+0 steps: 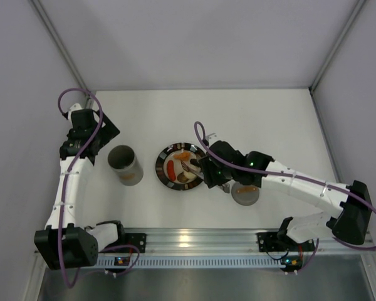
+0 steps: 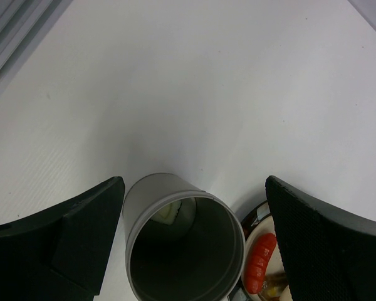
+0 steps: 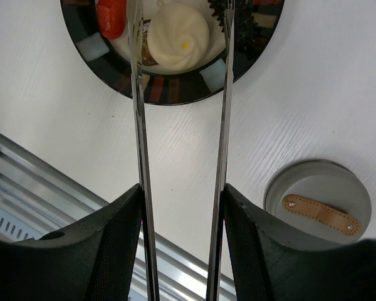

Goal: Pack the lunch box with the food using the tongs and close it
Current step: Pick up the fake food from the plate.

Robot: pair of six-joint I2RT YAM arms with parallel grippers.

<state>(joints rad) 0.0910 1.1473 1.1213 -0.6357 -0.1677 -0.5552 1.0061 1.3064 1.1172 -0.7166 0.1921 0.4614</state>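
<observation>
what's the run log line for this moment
right gripper: holds tongs over plate | left gripper: open, near lunch box | lid: off

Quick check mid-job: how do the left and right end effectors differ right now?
The left end effector is wide open and empty; the right end effector grips the tongs. The left one is aimed at the open lunch box; the right one points at the plate, with the tong arms either side of the white lump. Both have black fingers.
</observation>
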